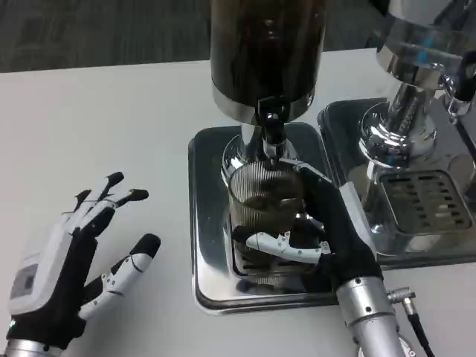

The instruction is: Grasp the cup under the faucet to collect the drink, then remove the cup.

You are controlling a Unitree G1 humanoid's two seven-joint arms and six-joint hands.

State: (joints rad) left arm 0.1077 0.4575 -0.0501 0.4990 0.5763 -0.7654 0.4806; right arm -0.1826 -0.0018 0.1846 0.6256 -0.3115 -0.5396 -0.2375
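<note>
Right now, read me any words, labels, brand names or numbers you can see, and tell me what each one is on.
No readable text anywhere.
Left hand: a small grey panel on its white back, too blurred to tell if it carries a mark.
Dispenser tank, faucet, cup, drip tray: no labels.
Right hand, holding the cup: no markings.
Second dispenser: only reflections.

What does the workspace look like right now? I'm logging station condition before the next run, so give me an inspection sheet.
Surface: white table, bare where visible.
Job's things: ribbed glass cup on the steel tray, under the faucet of the dark dispenser.
Clutter: second dispenser on its own tray at right.
Hands: right hand grips the cup; left hand open above the table.
Cables: black cable by the right forearm.
Surroundings: grey carpet beyond the table.
</note>
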